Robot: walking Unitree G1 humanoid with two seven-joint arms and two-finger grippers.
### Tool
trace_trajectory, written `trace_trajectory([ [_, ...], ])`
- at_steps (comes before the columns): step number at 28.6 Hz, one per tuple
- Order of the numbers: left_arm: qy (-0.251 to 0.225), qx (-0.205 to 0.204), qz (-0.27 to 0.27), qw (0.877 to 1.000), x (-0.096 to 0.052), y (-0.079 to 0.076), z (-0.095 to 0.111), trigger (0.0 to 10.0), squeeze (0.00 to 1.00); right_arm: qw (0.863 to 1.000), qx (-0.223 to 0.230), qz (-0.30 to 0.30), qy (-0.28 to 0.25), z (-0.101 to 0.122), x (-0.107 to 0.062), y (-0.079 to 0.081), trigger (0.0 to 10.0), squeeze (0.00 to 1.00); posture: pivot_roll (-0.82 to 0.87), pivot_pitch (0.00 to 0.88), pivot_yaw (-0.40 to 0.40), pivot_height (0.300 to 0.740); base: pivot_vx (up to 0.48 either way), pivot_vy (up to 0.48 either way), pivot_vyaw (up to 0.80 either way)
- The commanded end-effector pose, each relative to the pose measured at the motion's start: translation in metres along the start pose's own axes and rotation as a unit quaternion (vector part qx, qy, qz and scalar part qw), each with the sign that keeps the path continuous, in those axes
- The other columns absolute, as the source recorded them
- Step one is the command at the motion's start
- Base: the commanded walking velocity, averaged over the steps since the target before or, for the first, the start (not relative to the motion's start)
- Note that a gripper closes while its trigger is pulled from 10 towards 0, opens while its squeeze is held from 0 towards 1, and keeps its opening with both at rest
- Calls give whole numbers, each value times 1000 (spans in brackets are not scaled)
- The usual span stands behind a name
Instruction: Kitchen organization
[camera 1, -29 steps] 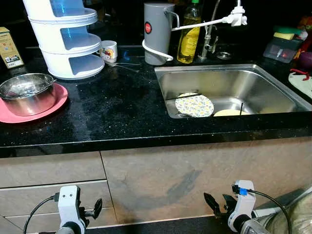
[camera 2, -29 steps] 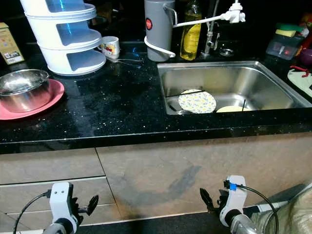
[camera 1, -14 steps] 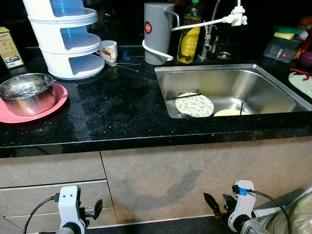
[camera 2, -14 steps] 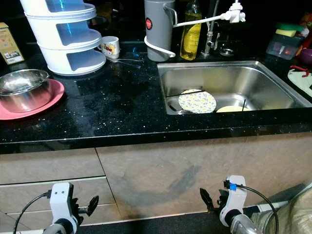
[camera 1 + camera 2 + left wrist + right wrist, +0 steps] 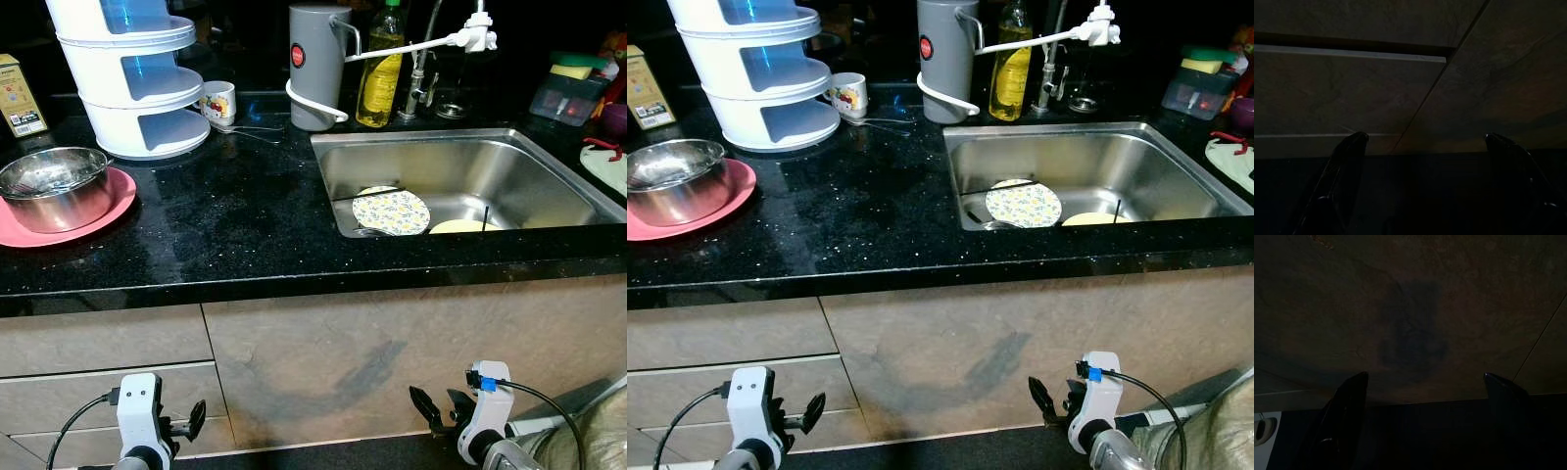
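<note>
A floral plate (image 5: pixel 391 211) lies in the steel sink (image 5: pixel 549 155) beside a yellow dish (image 5: pixel 460 226). On the black counter at the left, a steel bowl (image 5: pixel 54 186) sits on a pink plate (image 5: pixel 110 211). Behind it stands a white tiered rack (image 5: pixel 137 78), with a mug (image 5: pixel 217 101) next to it. Both arms hang low in front of the cabinet. My left gripper (image 5: pixel 191 423) is open with nothing in it, facing the drawer fronts in the left wrist view. My right gripper (image 5: pixel 436 408) is open too, facing the stained cabinet door (image 5: pixel 1410 333).
A grey jug (image 5: pixel 315 67), an oil bottle (image 5: pixel 380 70) and a faucet (image 5: pixel 423 69) line the back of the counter. A sponge tray (image 5: pixel 570 93) sits at the far right. The counter edge (image 5: pixel 313 279) overhangs the cabinet fronts.
</note>
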State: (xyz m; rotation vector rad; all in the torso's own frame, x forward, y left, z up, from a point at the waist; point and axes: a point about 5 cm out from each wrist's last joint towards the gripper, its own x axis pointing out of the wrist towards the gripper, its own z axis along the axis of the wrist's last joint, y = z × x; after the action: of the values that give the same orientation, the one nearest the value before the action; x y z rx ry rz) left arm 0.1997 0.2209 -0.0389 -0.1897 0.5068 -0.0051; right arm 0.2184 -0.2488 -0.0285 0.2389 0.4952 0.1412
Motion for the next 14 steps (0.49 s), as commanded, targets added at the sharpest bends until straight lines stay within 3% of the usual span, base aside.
trace_trajectory([
  [1,9,6,1,1000,0,4,-1,10000,0,1000,0,0,4,-1,0,0,10000,0,28,10,-28,740,0,0,0],
  [14,10,6,1,1000,-1,4,-2,10000,0,1000,0,-1,4,-1,0,0,10000,0,28,9,-28,740,0,0,0],
])
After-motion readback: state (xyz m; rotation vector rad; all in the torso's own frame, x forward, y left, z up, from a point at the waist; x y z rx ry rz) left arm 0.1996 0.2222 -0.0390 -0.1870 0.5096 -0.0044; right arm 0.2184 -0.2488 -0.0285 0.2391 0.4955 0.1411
